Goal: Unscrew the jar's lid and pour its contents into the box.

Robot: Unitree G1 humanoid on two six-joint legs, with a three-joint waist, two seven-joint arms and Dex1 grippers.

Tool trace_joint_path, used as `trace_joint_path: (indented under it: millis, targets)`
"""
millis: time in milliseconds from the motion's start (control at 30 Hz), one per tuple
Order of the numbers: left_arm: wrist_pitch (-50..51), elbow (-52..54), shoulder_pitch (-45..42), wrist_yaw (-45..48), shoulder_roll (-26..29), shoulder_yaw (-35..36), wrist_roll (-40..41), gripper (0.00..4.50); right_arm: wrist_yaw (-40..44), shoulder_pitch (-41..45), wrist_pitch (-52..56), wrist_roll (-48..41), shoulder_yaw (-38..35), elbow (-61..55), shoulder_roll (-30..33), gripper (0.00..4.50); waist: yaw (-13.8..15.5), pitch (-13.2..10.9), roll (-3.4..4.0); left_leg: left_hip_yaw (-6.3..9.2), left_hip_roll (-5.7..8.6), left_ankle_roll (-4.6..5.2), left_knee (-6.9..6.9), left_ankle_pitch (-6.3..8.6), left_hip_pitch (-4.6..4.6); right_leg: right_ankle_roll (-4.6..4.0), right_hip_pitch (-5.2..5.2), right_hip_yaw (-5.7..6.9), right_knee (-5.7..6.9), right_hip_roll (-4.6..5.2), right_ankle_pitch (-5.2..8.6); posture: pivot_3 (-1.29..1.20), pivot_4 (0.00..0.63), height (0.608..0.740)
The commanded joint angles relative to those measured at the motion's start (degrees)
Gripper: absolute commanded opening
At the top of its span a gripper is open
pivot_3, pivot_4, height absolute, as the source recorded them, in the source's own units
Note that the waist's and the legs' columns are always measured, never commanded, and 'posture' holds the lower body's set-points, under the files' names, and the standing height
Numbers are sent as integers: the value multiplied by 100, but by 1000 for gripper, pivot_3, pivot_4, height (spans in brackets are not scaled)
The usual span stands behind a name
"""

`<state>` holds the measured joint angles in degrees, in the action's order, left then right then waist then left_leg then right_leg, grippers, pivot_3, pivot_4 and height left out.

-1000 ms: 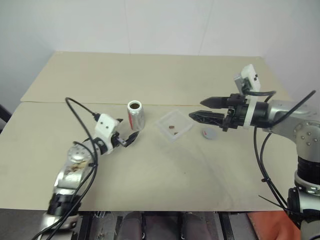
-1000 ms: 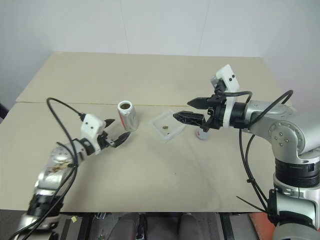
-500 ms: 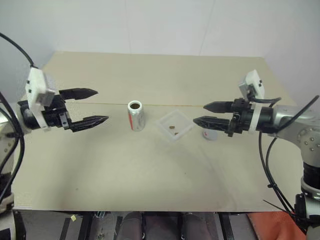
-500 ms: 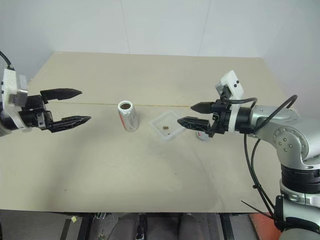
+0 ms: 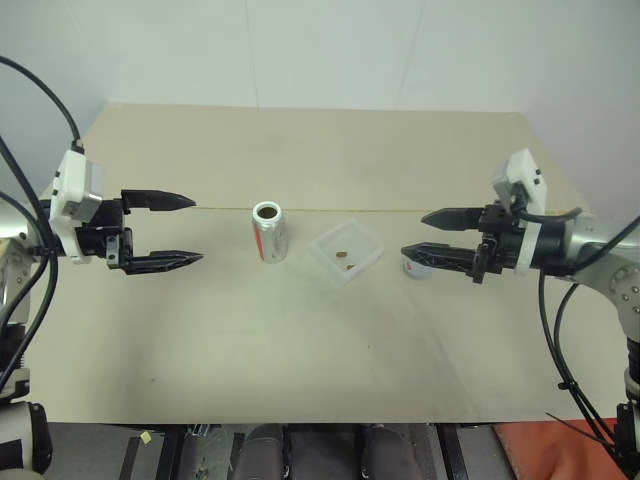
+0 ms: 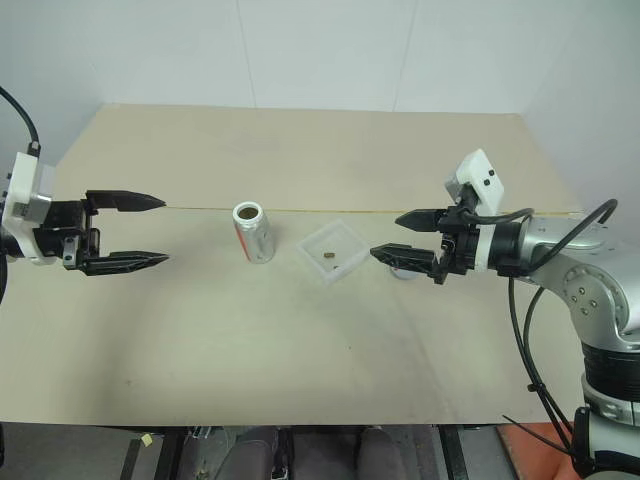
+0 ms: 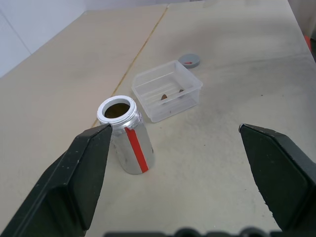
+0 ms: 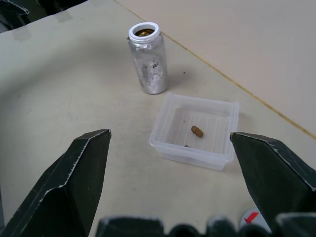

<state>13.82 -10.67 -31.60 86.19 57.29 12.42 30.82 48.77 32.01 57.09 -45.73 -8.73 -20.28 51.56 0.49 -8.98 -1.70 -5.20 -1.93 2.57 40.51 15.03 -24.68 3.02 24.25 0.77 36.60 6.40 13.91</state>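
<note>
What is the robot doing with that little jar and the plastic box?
Right now the robot is holding nothing. Its left gripper and right gripper both hang open above the table, one on each side. The jar stands upright between them with its top off, and the lid lies on the table on the far side of the box from the jar. A couple of tiny brown bits sit in the box, so the pouring looks done.
</note>
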Motion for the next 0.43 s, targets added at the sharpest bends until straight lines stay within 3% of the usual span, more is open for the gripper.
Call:
trace_joint_path:
  millis: [33,433]
  targets:
    - [31,150,21,-22,95,228,120,4480,97,-85,-265,41,-276,-199,167,4500,1,0,0,2,0,0,0,0,0,0,-1,0,0,0,0,0,150,740]
    - [234,670,755,-314,104,689,295,4480,161,-442,-574,181,-214,-469,207,4500,0,0,0,13,-2,3,0,2,2,0,0,-1,4,0,0,0,150,740]
